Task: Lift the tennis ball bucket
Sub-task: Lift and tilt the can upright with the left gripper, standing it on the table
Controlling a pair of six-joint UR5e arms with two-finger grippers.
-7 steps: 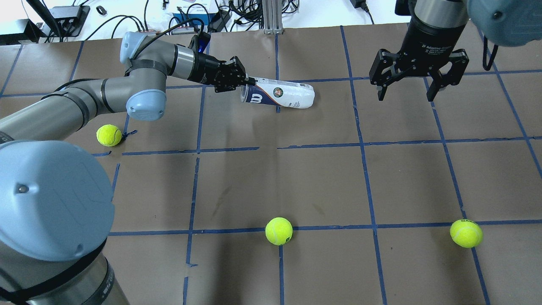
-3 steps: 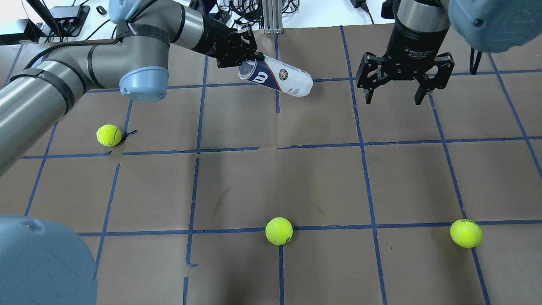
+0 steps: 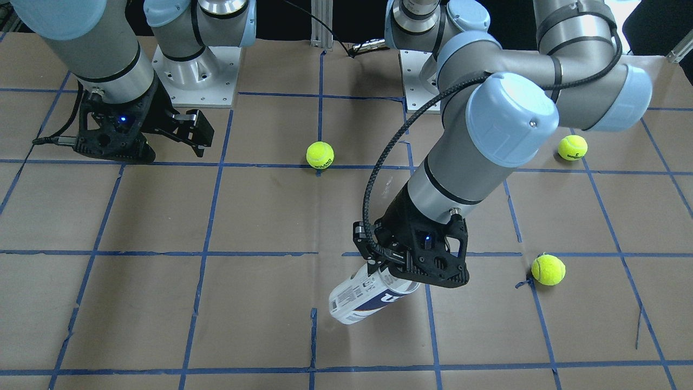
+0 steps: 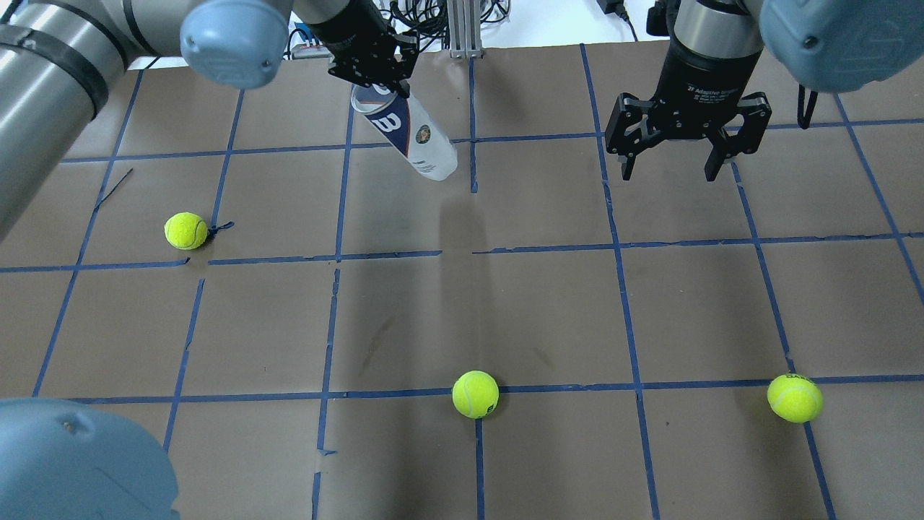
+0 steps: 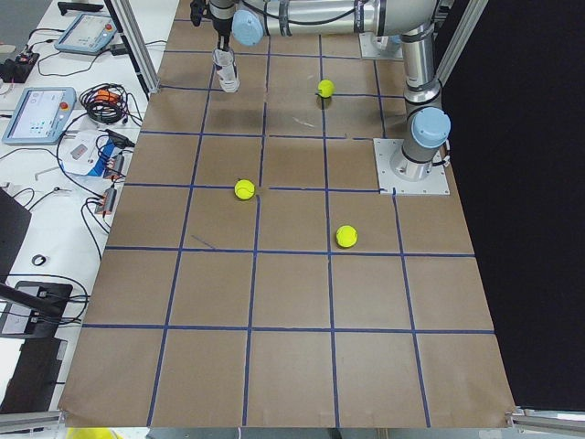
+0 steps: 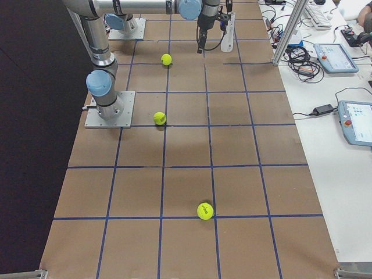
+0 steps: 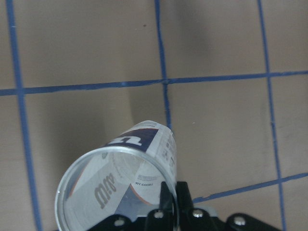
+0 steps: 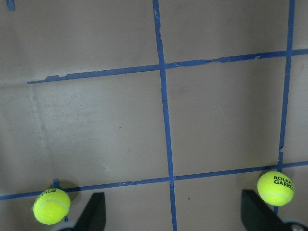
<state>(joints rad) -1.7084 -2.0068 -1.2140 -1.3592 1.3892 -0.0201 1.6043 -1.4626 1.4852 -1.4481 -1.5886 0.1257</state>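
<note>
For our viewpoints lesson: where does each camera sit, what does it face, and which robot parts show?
Front: across the table, facing both arms; left gripper holds tube.
Overhead: behind them, looking down; right gripper open.
Left side: table's end; arms far.
Right side: opposite end; arms far.
Left wrist: down onto tube; fingers.
Right wrist: down; fingertips, two balls.
Side views share one ball.

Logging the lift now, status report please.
Left gripper shut on tennis ball bucket rim. Bucket hangs tilted, apparently off table. Right gripper open, empty. Tennis balls well apart.
</note>
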